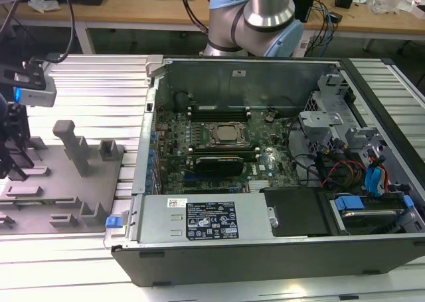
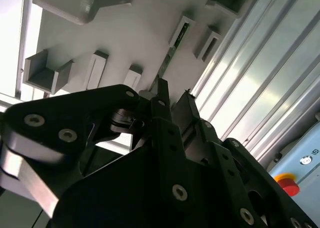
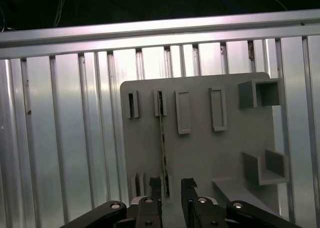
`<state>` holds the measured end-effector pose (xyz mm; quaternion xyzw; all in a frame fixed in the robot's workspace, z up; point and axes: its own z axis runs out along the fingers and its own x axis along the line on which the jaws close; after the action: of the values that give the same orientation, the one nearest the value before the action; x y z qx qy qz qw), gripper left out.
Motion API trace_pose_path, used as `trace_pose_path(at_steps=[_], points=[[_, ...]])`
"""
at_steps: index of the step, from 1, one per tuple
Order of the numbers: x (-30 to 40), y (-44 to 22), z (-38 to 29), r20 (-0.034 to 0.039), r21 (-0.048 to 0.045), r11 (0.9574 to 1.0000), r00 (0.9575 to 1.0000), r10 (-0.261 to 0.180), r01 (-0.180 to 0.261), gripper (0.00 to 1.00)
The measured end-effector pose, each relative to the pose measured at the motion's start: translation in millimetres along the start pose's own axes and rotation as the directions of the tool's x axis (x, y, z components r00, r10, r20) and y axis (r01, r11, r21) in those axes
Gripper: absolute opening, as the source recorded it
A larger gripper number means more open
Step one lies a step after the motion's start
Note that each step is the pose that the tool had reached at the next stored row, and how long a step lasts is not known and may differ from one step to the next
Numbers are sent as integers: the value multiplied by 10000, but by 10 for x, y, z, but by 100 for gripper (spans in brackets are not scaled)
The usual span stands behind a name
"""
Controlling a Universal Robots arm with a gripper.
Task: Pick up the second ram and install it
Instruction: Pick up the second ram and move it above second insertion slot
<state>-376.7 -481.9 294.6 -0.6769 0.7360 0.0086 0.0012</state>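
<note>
Standing on edge in the first wrist view: the second ram (image 3: 163, 143), a thin green stick held between two slotted holders of the grey fixture plate (image 3: 200, 153). The gripper (image 3: 171, 187) has its fingers (image 3: 155, 187) apart with a clear gap. The ram's near end lies in line with that gap, closer to one finger; whether they touch cannot be told. The plate rests on a ribbed aluminium table (image 3: 60, 138).

Second wrist view: the ram's (image 2: 172, 50) green edge runs from a holder toward the fingertips (image 2: 161, 87). The jaws are spread, with nothing clamped. A red button (image 2: 286, 183) sits on a pale blue housing beside the table.

Exterior view: the gripper's dark body is at the exterior view's left edge, over the fixture plate (image 1: 40, 209). The open computer case (image 1: 265, 269) lies to the exterior view's right of the plate. Inside it, the processor socket (image 1: 226, 135) sits mid-board, with long black slots (image 1: 219, 108) just beyond. The arm base (image 1: 255, 16) stands behind the case.
</note>
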Motion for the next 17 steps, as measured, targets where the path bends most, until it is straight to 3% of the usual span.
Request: trace_pose_path(at_steps=[11, 17], points=[[26, 8, 208, 1, 1, 10000, 10000, 0, 0, 30], [41, 13, 373, 0, 0, 10000, 10000, 0, 0, 30]])
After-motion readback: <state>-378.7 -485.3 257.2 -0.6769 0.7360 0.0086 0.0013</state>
